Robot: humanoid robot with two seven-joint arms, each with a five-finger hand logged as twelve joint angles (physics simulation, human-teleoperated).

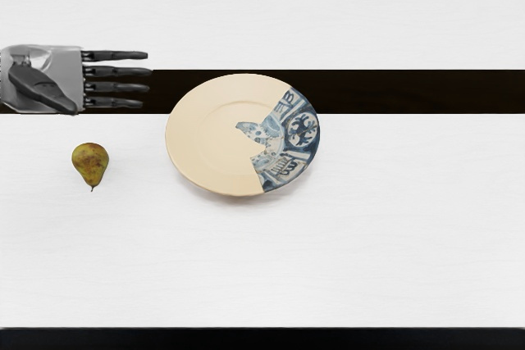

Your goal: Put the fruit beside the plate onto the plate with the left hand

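— Progress: how much of the task is judged to be done?

— None, as far as can be seen. The pear (90, 163) is found on the white table (328, 243), to the left of the plate (215, 133), well apart from its rim and about level with its near half. Nothing is carried by the plate.

— How is the pear laid?

— It appears to be lying on its side. Its long axis is run from near to far, crosswise to the line that leads to the plate. The narrow stem end (92, 187) is turned toward the near side and the broad end toward the far side, so neither end is aimed at the plate.

— And the hand?

— The left hand (78, 79) is held farther off, left of the plate and level with its far rim, beyond the pear and apart from it. Its fingers (119, 71) are stretched out straight toward the plate. Nothing is gripped.

— What is left?

— Everything: the pear is yet to be reached, grasped, lifted, carried across to the plate and set down on it. The right arm is not seen. A dark band (410, 92) is seen behind the plate's far part.
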